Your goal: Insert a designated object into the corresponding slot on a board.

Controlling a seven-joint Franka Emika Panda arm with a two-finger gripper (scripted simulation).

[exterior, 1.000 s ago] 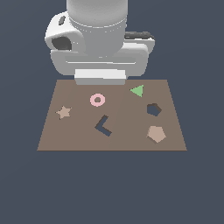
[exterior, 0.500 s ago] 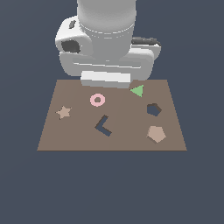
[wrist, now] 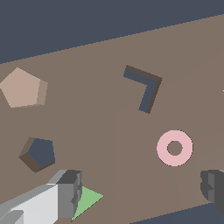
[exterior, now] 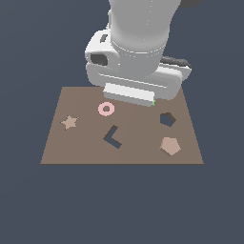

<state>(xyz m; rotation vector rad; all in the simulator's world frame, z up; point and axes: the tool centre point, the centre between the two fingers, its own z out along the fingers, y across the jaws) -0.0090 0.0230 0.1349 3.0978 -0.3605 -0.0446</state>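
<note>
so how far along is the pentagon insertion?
Nothing done yet: the tan pentagon block lies loose on the board, beside the empty pentagon hole. The gripper hangs with jaws apart and empty above the green triangle. Grasping and inserting remain.

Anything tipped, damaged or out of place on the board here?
Nothing stands out. The pentagon block, star and ring lie flat on the board, and the pentagon slot is unblocked. The open gripper holds nothing; the green triangle sits partly behind one finger.
</note>
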